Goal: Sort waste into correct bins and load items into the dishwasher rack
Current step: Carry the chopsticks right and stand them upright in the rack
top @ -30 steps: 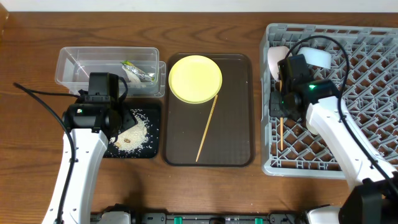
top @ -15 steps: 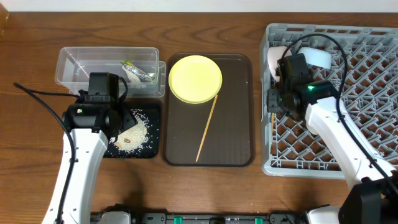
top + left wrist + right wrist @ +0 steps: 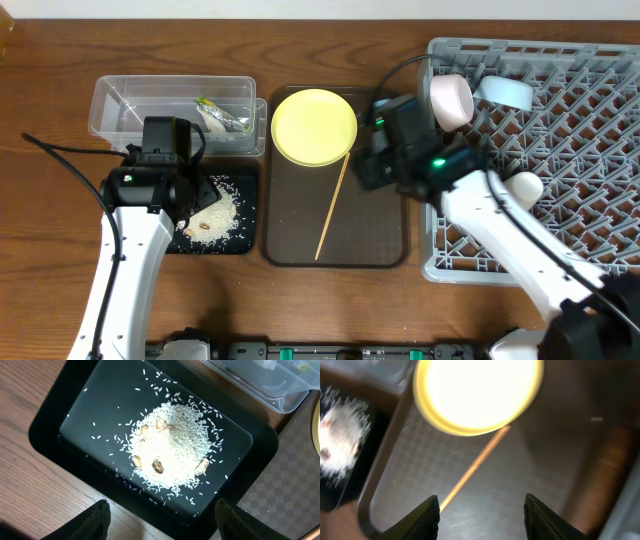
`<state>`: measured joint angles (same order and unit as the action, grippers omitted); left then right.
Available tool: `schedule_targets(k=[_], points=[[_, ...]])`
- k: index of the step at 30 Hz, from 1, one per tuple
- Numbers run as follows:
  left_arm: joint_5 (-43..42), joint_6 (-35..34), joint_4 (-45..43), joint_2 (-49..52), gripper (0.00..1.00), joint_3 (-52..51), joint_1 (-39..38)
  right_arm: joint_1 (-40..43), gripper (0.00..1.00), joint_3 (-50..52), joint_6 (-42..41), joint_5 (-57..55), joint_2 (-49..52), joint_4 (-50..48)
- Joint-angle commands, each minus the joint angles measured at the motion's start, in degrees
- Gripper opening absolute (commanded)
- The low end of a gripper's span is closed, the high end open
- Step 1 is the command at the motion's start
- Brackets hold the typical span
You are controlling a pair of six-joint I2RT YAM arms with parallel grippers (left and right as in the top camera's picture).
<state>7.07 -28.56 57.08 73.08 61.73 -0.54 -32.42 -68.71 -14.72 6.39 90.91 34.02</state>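
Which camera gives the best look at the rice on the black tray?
The left wrist view: the rice fills the middle of the picture, sharp enough to make out single grains. The overhead view shows the same pile small and partly hidden by the left gripper. The right wrist view catches it only as a blurred white patch at its left edge.

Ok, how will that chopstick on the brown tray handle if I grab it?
The chopstick looks thin, stiff and light, so it probably won't bend. Flat on the brown tray, it may slide or roll when pinched. Its top end reaches the yellow plate, which might get nudged.
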Motion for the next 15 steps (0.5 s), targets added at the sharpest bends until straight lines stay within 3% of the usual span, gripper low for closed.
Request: schedule_targets(k=[1, 12, 15], points=[[0.9, -0.3, 0.3, 0.3, 0.70, 0.3, 0.2, -3.6, 0.53, -0.9, -2.1, -0.6, 4.9, -0.1], [0.9, -0.3, 0.3, 0.3, 0.70, 0.3, 0.2, -10.9, 0.52, -0.9, -14.3, -8.6, 20.3, -4.7], [0.9, -0.3, 0.3, 0.3, 0.70, 0.3, 0.2, -11.8, 0.45, -0.9, -15.5, -11.1, 22.4, -4.2]])
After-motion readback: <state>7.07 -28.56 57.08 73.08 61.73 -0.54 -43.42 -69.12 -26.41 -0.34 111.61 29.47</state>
